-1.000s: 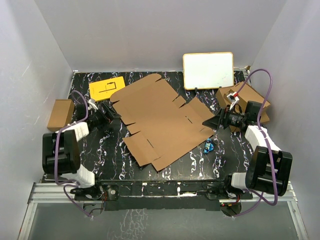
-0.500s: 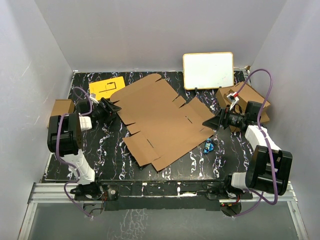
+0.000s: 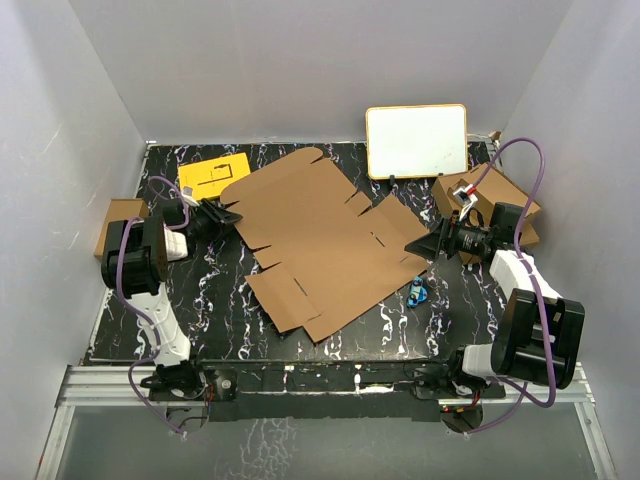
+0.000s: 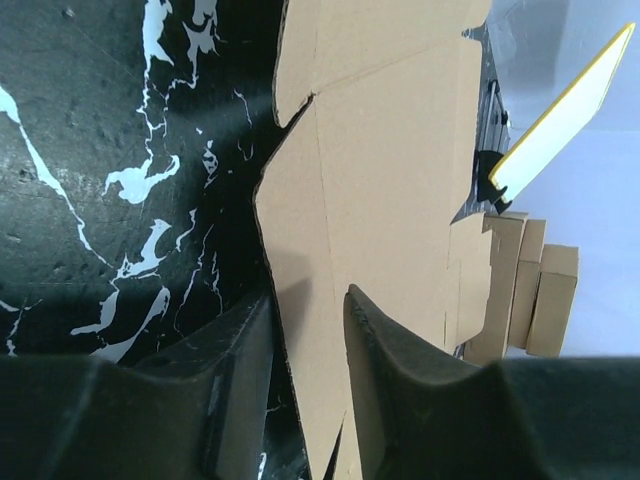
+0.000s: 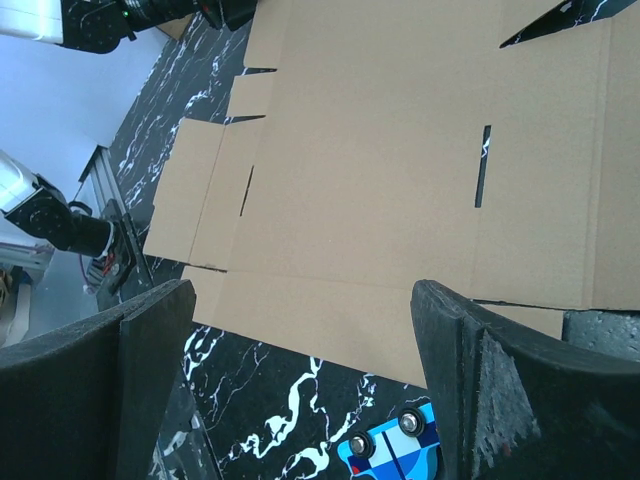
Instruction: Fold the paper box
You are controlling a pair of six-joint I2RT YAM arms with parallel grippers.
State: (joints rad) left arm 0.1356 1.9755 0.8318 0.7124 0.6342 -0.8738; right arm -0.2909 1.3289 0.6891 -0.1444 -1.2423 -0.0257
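The paper box (image 3: 320, 240) lies unfolded and flat across the middle of the black marbled table (image 3: 200, 310), flaps spread outward. My left gripper (image 3: 222, 216) is at its left edge. In the left wrist view the jaws (image 4: 308, 298) straddle the edge of a cardboard flap (image 4: 380, 180), partly closed, with a gap still showing between them. My right gripper (image 3: 412, 246) hovers at the box's right edge. Its fingers (image 5: 302, 290) stand wide apart above the cardboard (image 5: 400, 150) with nothing between them.
A yellow card (image 3: 213, 175) lies at the back left and a whiteboard (image 3: 416, 140) stands at the back right. A small brown box (image 3: 120, 225) sits off the table's left edge, and stacked cardboard boxes (image 3: 495, 200) at the right. A small blue object (image 3: 418, 293) lies beside the box.
My left gripper shifted a little at the box's left edge, and its jaws narrowed around the flap's edge. The right arm and the box stayed put.
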